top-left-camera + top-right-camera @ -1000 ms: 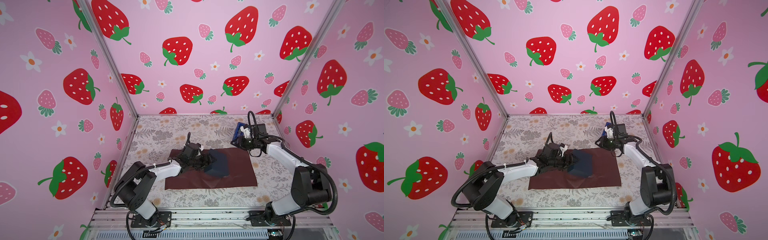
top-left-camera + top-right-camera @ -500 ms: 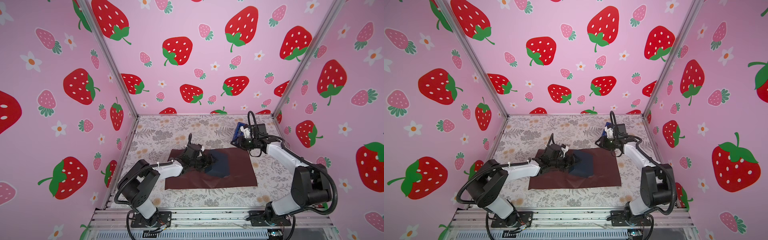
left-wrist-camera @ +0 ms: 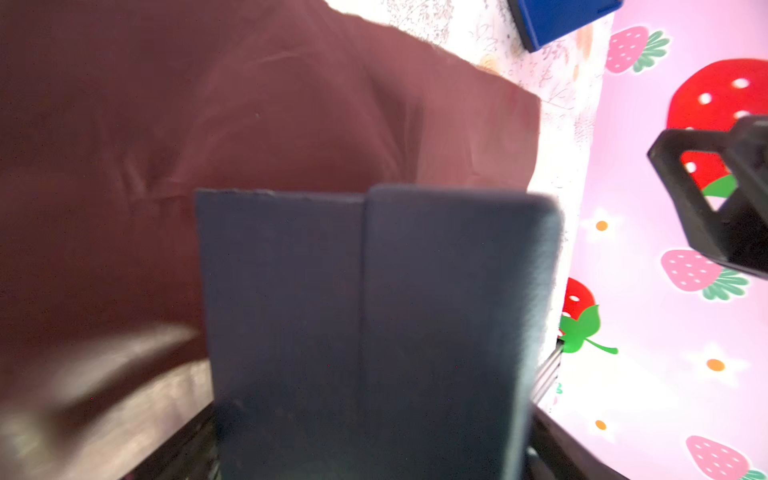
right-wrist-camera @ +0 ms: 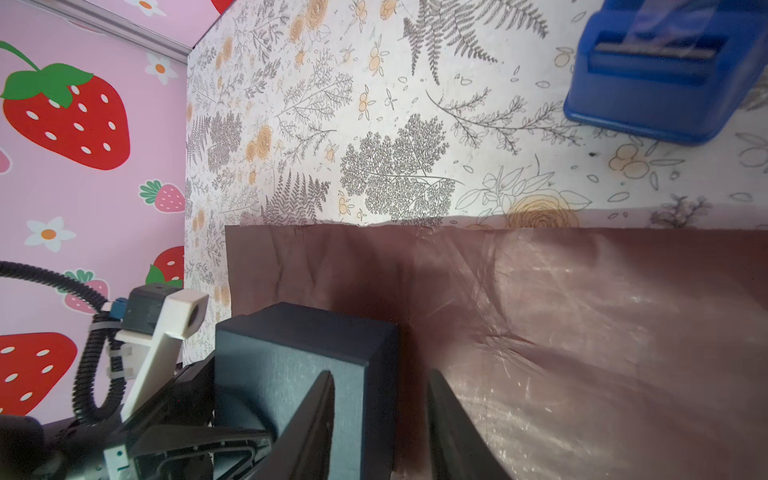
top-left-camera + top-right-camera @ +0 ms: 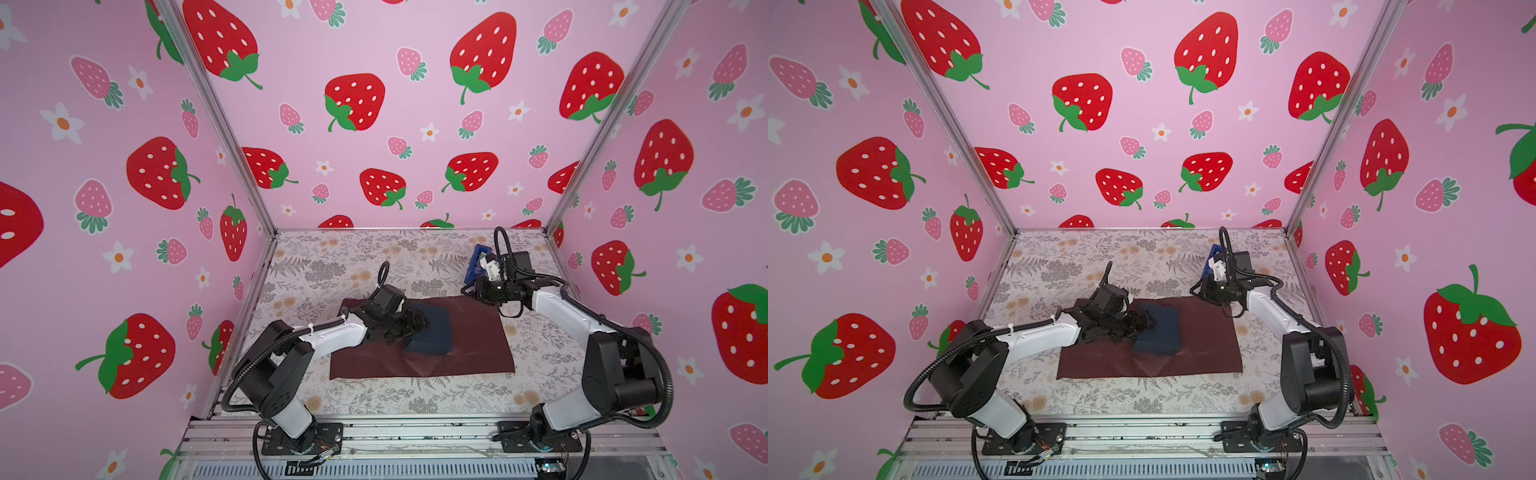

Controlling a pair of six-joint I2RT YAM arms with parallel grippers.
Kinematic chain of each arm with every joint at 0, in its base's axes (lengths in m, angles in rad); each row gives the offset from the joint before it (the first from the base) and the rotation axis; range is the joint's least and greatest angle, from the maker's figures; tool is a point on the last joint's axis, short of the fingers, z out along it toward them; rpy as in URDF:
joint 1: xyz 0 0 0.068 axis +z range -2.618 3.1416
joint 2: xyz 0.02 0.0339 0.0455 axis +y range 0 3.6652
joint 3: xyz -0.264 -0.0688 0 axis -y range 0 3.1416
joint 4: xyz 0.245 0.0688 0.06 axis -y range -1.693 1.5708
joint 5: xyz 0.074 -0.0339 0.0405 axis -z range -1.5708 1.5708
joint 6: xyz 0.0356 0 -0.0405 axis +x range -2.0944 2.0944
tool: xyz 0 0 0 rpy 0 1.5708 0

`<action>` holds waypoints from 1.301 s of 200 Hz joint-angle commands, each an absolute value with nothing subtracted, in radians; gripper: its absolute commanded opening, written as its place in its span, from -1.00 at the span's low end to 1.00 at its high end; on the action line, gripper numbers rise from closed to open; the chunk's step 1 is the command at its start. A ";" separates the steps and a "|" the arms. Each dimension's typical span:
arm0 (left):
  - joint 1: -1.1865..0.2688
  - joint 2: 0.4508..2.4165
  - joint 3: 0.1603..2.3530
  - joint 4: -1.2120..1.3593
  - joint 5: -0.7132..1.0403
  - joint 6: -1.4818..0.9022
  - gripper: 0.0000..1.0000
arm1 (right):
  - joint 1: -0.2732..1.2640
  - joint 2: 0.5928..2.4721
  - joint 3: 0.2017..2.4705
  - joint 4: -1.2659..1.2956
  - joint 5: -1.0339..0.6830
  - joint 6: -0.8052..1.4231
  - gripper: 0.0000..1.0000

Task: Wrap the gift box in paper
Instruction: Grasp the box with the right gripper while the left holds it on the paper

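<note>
Left wrist view is showing the gift box point(image 3: 374, 311) sitting between the jaws of your left tool point(image 5: 417, 323) (grip unclear), with your right tool point(image 4: 380, 376) hovering parted and empty, farther off.

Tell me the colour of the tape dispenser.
Bright blue; the tape dispenser shows best in the right wrist view.

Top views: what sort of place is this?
Probably a robot data-collection cell, not a home: strawberry-print walls on an aluminium frame, left arm and right arm bolted to a front rail, floral tabletop.
</note>
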State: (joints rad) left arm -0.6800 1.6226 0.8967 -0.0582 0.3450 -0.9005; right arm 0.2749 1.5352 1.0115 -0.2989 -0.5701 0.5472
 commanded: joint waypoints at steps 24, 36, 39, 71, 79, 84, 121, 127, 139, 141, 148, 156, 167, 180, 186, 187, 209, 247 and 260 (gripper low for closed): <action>-0.683 1.626 0.973 -0.229 0.292 -0.848 0.99 | 0.291 1.513 0.972 -0.310 -0.602 0.520 -0.11; -0.683 1.630 0.972 -0.223 0.307 -0.849 0.99 | 0.296 1.514 0.962 -0.307 -0.607 0.520 -0.06; -0.684 1.633 0.974 -0.222 0.313 -0.850 0.99 | 0.298 1.514 0.960 -0.306 -0.609 0.520 -0.04; -0.683 1.639 0.956 -0.174 0.364 -0.866 0.98 | 0.312 1.519 0.935 -0.283 -0.622 0.532 0.02; -0.683 1.635 0.947 -0.157 0.369 -0.873 0.99 | 0.314 1.521 0.929 -0.272 -0.628 0.539 0.02; -0.683 1.633 0.942 -0.149 0.371 -0.875 0.98 | 0.319 1.520 0.924 -0.263 -0.634 0.544 0.02; -0.683 1.635 0.939 -0.166 0.362 -0.871 0.99 | 0.377 1.562 0.907 -0.238 -0.668 0.546 0.25; -0.683 1.636 0.940 -0.166 0.361 -0.873 0.99 | 0.389 1.569 0.905 -0.240 -0.669 0.544 0.28; -0.683 1.639 0.936 -0.164 0.357 -0.880 0.99 | 0.415 1.579 0.902 -0.248 -0.657 0.536 0.33; -0.683 1.641 0.936 -0.164 0.357 -0.880 0.99 | 0.419 1.580 0.901 -0.249 -0.654 0.536 0.33; -0.684 1.641 0.936 -0.163 0.357 -0.882 0.98 | 0.431 1.583 0.897 -0.251 -0.638 0.535 0.34; -0.683 1.641 0.937 -0.164 0.357 -0.883 0.99 | 0.442 1.587 0.893 -0.256 -0.619 0.535 0.34; -0.683 1.640 0.936 -0.165 0.355 -0.884 0.99 | 0.456 1.597 0.888 -0.261 -0.590 0.533 0.34; -0.683 1.637 0.936 -0.171 0.347 -0.885 0.99 | 0.466 1.613 0.883 -0.270 -0.557 0.527 0.33; -0.683 1.634 0.937 -0.177 0.342 -0.882 0.99 | 0.468 1.619 0.879 -0.271 -0.547 0.525 0.32; -0.683 1.634 0.937 -0.177 0.341 -0.882 0.99 | 0.468 1.620 0.878 -0.271 -0.545 0.525 0.32; -0.681 1.624 0.942 -0.199 0.325 -0.878 0.99 | 0.468 1.644 0.871 -0.273 -0.521 0.514 0.29; -0.672 1.600 0.966 -0.292 0.276 -0.852 0.99 | 0.468 1.664 0.876 -0.279 -0.495 0.505 0.27; -0.667 1.591 0.972 -0.325 0.259 -0.845 0.99 | 0.468 1.667 0.880 -0.281 -0.488 0.504 0.26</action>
